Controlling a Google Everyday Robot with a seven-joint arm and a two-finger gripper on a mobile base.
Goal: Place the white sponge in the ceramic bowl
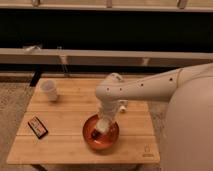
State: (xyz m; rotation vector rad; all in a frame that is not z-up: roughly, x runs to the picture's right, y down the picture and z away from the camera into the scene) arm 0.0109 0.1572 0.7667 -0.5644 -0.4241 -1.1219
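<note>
One arm reaches down over the ceramic bowl (100, 135), near the table's (65, 112) front edge, its gripper (99, 131) above the rim. A pale block at the tip looks like the white sponge (102, 126); whether the jaws clasp it I cannot tell. Release it only once it sits low over the bowl's middle, then lift straight up, clear of the rim

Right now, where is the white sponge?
In the camera view, the white sponge sits inside the ceramic bowl at the table's front centre, directly under the hand.
</note>
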